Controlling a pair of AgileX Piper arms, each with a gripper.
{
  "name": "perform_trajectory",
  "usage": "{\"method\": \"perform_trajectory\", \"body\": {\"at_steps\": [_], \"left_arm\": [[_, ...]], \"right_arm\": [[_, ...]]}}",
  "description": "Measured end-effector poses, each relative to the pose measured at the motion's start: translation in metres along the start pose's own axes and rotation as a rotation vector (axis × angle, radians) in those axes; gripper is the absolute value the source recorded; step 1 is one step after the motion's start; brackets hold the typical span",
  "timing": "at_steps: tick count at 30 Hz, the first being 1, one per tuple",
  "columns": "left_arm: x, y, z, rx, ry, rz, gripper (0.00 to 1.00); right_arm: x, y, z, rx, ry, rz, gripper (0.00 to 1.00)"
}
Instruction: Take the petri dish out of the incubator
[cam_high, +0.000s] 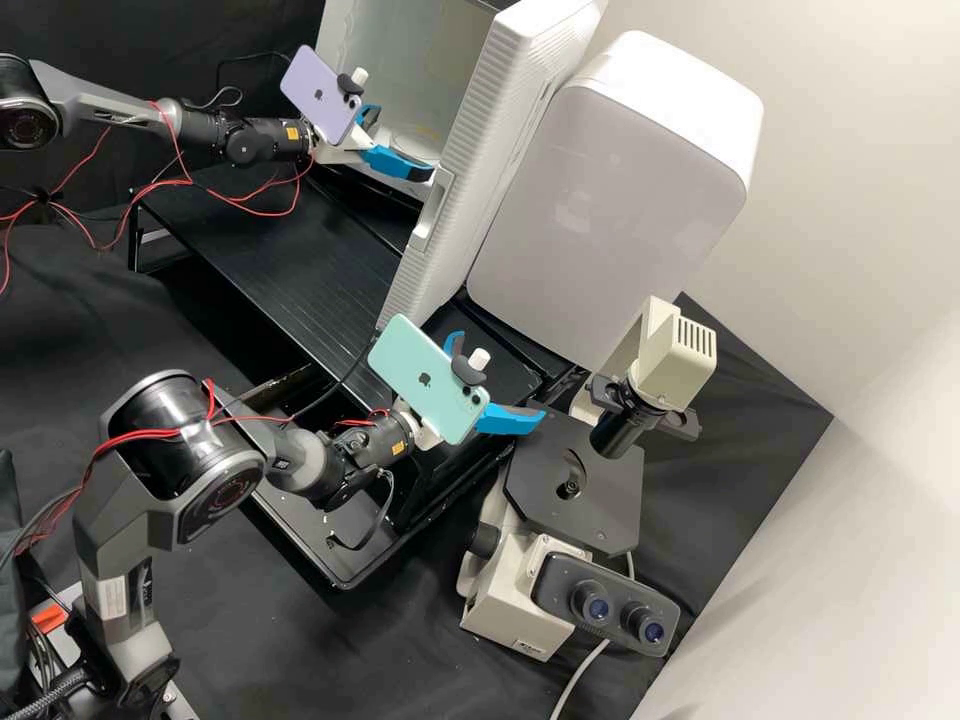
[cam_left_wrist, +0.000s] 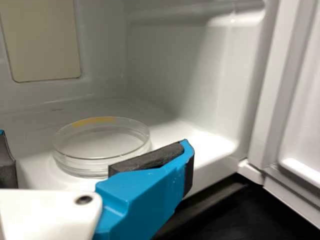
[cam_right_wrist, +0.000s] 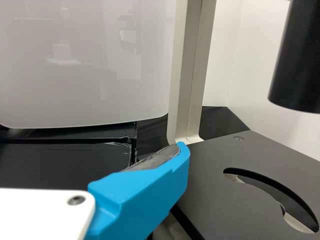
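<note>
– So, from the high view, where are the arms?
– The left pincer (cam_high: 410, 165) is at the mouth of the incubator (cam_high: 400, 60), whose door (cam_high: 600, 200) stands open. The right pincer (cam_high: 515, 418) hangs lower down, just above the stage (cam_high: 575, 480) of the microscope (cam_high: 560, 560). Both machines sit on the black tabletop (cam_high: 250, 620), and a black shelf (cam_high: 300, 260) runs under the incubator.

– And the left wrist view? Where is the dish?
– The dish (cam_left_wrist: 101, 145) lies flat on the white incubator floor (cam_left_wrist: 210, 145), lid on, with a yellowish streak at its far rim. The left pincer is spread wide and grips nothing. One of its fingers (cam_left_wrist: 150, 185) is in front of the dish's near edge, and the other shows as a sliver at the frame's side. I cannot tell whether either finger touches the dish.

– What does the right wrist view add?
– One blue finger (cam_right_wrist: 150, 185) with its grey pad bare. It sits far enough to one side that this pincer is open too, and it holds nothing. Beyond it are another white box's glossy face (cam_right_wrist: 85, 65) and the microscope's pale post, and beside it the stage (cam_right_wrist: 240, 170) with its curved slot. A dark tube of the microscope (cam_right_wrist: 300, 55) hangs above the stage.
</note>
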Motion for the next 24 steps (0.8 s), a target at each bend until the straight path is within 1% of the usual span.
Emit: {"method": "perform_trajectory", "body": {"at_steps": [2, 3, 4, 5, 7, 8, 9, 10, 11, 12, 14, 15, 17, 18, 19, 24], "left_arm": [[0.002, 0.0, -0.001, -0.001, 0.013, -0.005, 1.0], [0.003, -0.001, -0.002, -0.013, 0.022, -0.01, 1.0], [0.004, -0.002, -0.002, -0.014, 0.03, -0.014, 1.0], [0.005, -0.001, -0.002, -0.001, 0.037, -0.011, 1.0], [0.006, -0.003, -0.002, 0.004, 0.052, -0.019, 1.0], [0.007, -0.002, -0.001, -0.007, 0.06, -0.02, 1.0], [0.007, -0.001, -0.001, -0.004, 0.069, -0.021, 1.0], [0.008, -0.001, 0.001, 0.017, 0.076, -0.024, 1.0], [0.008, -0.001, 0.002, 0.023, 0.08, -0.028, 1.0], [0.008, 0.0, 0.005, 0.015, 0.084, -0.028, 1.0], [0.008, 0.001, 0.006, 0.031, 0.091, -0.032, 1.0], [0.008, 0.002, 0.007, 0.046, 0.093, -0.033, 1.0], [0.009, 0.003, 0.008, 0.057, 0.097, -0.036, 1.0], [0.01, 0.002, 0.008, 0.052, 0.1, -0.041, 1.0], [0.011, 0.001, 0.008, 0.055, 0.102, -0.044, 1.0], [0.012, 0.0, 0.008, 0.019, 0.111, -0.054, 1.0]], "right_arm": [[0.0, 0.0, 0.0, 0.0, 0.0, 0.0, 1.0], [0.0, 0.0, 0.0, 0.0, 0.0, 0.0, 1.0], [0.0, 0.0, 0.0, 0.0, 0.0, 0.0, 1.0], [0.0, 0.0, 0.0, 0.0, 0.0, 0.0, 1.0], [0.0, 0.0, 0.0, 0.0, 0.0, 0.0, 1.0], [0.0, 0.0, 0.0, 0.0, 0.0, 0.0, 1.0], [0.0, 0.0, 0.0, 0.0, 0.0, 0.0, 1.0], [0.0, 0.0, 0.0, 0.0, 0.0, 0.0, 1.0], [0.0, 0.0, 0.0, 0.0, 0.0, 0.0, 1.0], [0.0, 0.0, 0.0, 0.0, 0.0, 0.0, 1.0], [0.0, 0.0, 0.0, 0.0, 0.0, 0.0, 1.0], [0.0, 0.0, 0.0, 0.0, 0.0, 0.0, 1.0], [0.0, 0.0, 0.0, 0.0, 0.0, 0.0, 1.0], [0.0, 0.0, 0.0, 0.0, 0.0, 0.0, 1.0], [0.0, 0.0, 0.0, 0.0, 0.0, 0.0, 1.0], [0.0, 0.0, 0.0, 0.0, 0.0, 0.0, 1.0]]}}
